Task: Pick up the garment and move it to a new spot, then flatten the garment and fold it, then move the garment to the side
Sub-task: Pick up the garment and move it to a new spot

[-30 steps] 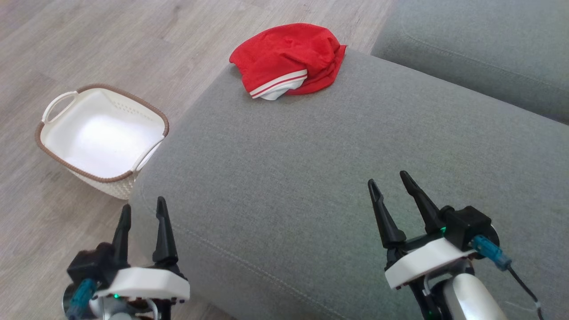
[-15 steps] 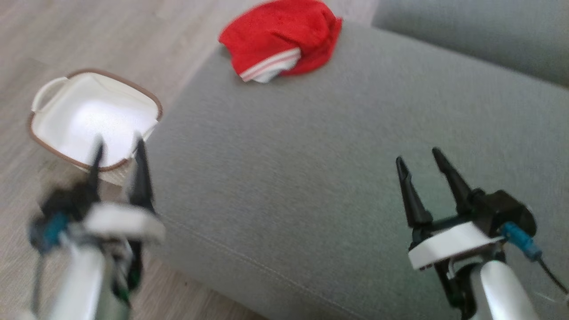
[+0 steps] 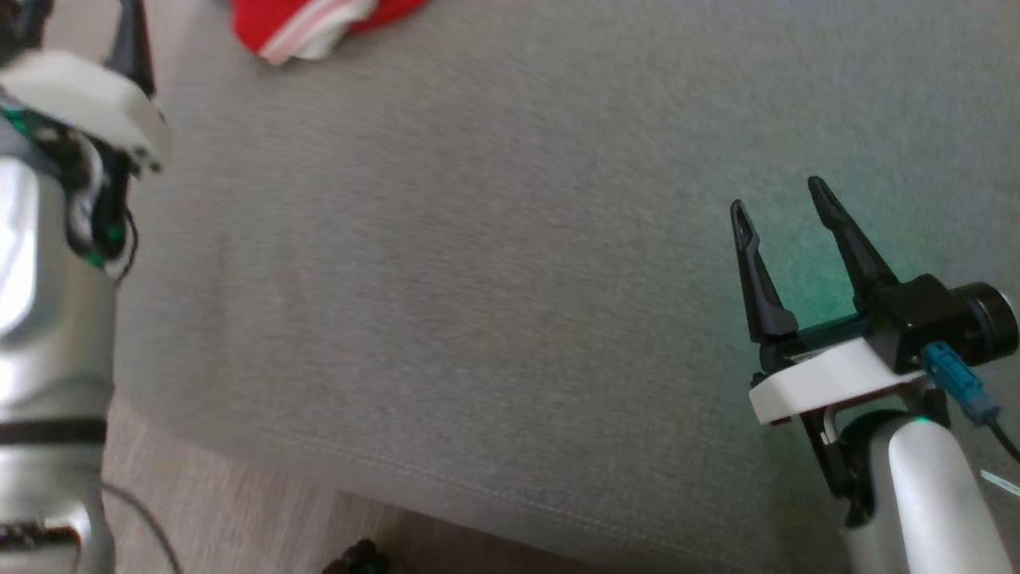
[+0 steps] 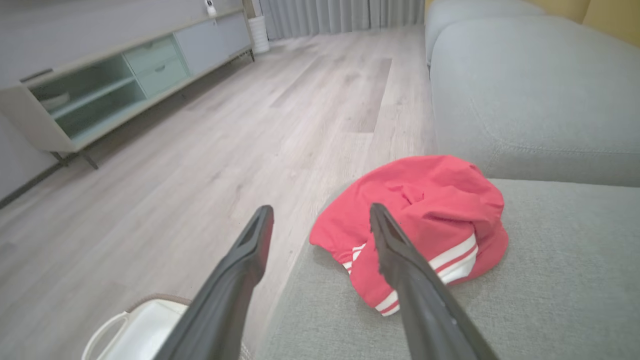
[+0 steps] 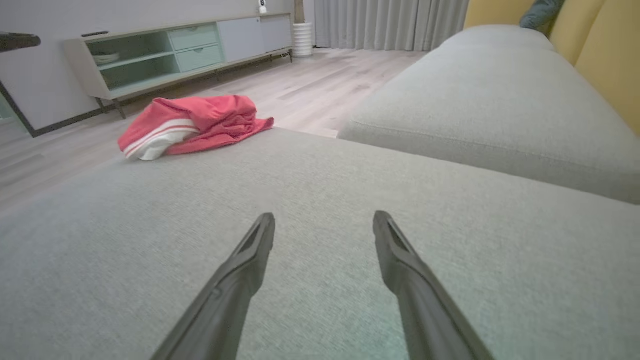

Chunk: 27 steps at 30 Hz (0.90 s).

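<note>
The garment [image 4: 425, 220] is a crumpled red piece with white stripes, lying at the far left corner of the grey sofa cushion [image 3: 478, 279]. In the head view only its lower edge [image 3: 311, 24] shows at the top. My left gripper [image 4: 320, 209] hangs open above the cushion's edge, short of the garment, with nothing between its fingers. My left arm [image 3: 48, 239] reaches up the left side of the head view. My right gripper [image 3: 781, 199] is open and empty over the right part of the cushion, far from the garment [image 5: 200, 122].
A white basket [image 4: 135, 325] with a brown rim stands on the wooden floor [image 4: 200, 150] below my left gripper. A second grey cushion [image 5: 475, 100] lies beyond the first one. A low cabinet [image 5: 175, 50] runs along the far wall.
The head camera has tipped down and the picture has shifted. My left arm has reached forward toward the garment. My right gripper has moved a little forward. Both stay open.
</note>
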Motion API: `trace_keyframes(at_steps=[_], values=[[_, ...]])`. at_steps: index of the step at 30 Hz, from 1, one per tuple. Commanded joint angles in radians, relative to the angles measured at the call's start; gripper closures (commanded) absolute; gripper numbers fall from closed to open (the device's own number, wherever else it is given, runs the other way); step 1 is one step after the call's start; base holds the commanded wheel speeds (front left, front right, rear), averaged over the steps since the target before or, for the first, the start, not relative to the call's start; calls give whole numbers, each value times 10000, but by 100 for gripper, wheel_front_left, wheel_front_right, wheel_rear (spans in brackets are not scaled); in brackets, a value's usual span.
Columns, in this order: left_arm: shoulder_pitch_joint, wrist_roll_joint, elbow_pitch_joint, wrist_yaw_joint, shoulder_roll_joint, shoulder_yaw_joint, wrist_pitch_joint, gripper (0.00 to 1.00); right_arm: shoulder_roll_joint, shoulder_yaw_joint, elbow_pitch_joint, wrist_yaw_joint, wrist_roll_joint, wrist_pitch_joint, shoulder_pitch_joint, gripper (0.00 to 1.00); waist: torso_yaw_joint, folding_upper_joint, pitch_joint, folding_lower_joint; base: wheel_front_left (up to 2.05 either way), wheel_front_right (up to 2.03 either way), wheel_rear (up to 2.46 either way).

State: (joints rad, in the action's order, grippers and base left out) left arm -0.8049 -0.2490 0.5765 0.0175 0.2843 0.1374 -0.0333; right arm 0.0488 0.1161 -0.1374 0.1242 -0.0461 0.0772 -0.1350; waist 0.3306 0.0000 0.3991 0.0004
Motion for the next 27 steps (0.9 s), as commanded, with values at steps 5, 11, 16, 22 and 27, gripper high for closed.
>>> trace_keyframes(at_steps=[5,11,16,22,27], values=[[-1394,-248,1568,373,423,-276,310,0,14,292,-846,65,-213,209,-83,0,-1109,0,1401,-4,0,0,0],[-2270,-495,3031,690,466,-208,429,0,14,219,-1323,65,-325,238,-60,0,-1455,0,2174,-4,0,0,0],[-2657,-648,3995,754,564,-247,319,0,14,180,-1447,65,-294,123,-100,0,-1599,0,2553,-4,0,0,0],[-2888,-678,4792,811,523,-140,-143,100,14,123,-1336,65,-199,-49,-236,0,-1632,0,2552,-4,0,0,0],[-3025,-578,5127,918,565,114,-596,100,14,149,-1071,65,-41,-250,-340,0,-1602,0,2126,-4,0,0,0]])
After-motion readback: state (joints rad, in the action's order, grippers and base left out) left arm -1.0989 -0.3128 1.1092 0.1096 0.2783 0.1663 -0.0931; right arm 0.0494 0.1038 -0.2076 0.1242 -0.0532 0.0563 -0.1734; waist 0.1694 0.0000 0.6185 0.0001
